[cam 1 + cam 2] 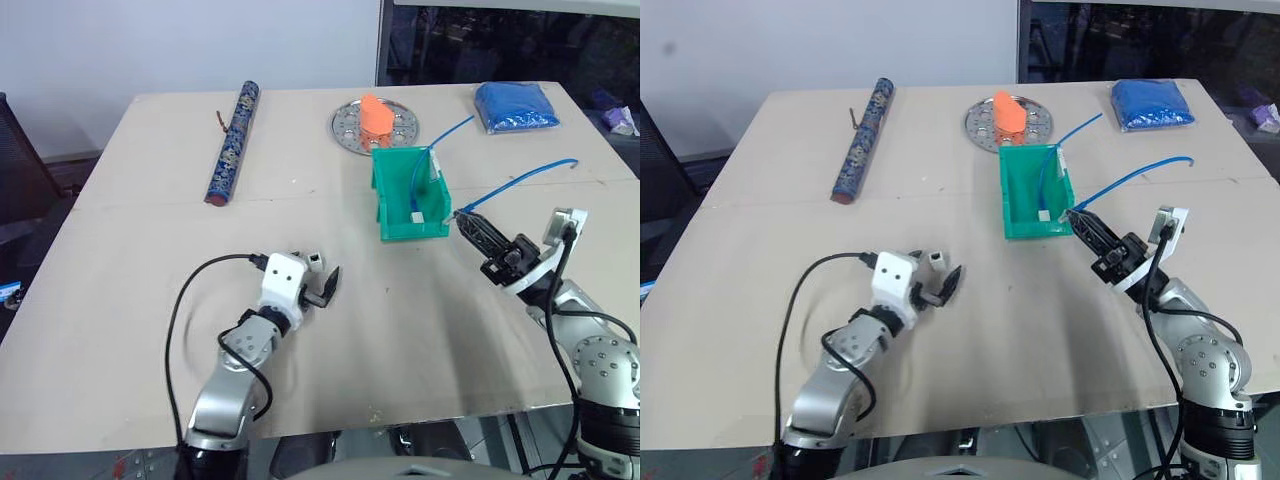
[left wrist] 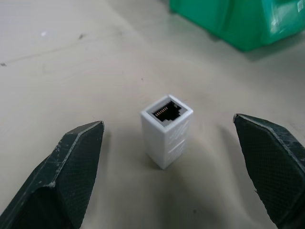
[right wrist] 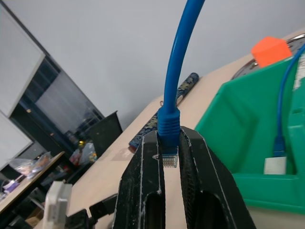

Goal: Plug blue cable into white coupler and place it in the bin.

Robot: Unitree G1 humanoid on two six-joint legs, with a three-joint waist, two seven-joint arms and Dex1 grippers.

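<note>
The white coupler [image 2: 167,136] stands upright on the table, socket facing up, between the fingers of my open left gripper [image 1: 318,275] without touching them. My right gripper [image 1: 463,219] is shut on the blue cable [image 1: 520,178] just behind its clear plug [image 3: 168,157]. The cable arcs up and away to the right. The right gripper hovers at the near right corner of the green bin [image 1: 392,205]. Another blue cable with a white block [image 3: 275,165] on its end lies inside the bin.
A round perforated metal plate [image 1: 345,128] with an orange object [image 1: 377,115] sits just behind the bin. A flat blue pouch [image 1: 516,106] lies at the far right. A long patterned roll [image 1: 232,142] lies at the far left.
</note>
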